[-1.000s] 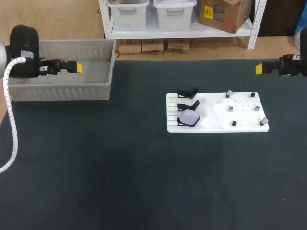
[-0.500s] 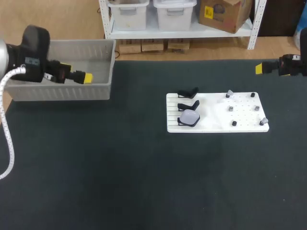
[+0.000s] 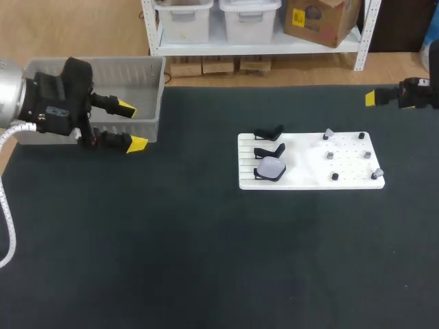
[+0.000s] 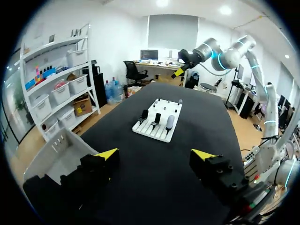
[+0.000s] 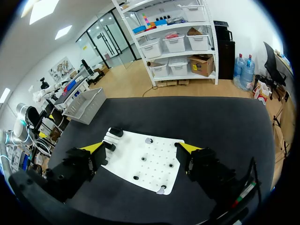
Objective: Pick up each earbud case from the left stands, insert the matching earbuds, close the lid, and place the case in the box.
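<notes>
robotics lab: white shelving, storage bins, monitor, office chair, black worktable.

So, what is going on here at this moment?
Nothing is being held right now. The left tool is open beside the grey box. The right tool is open too, apart from the white board on the table. One earbud case sits on the nearest of three stands; the other two are empty. Small earbuds stand on the board's right part.
</notes>
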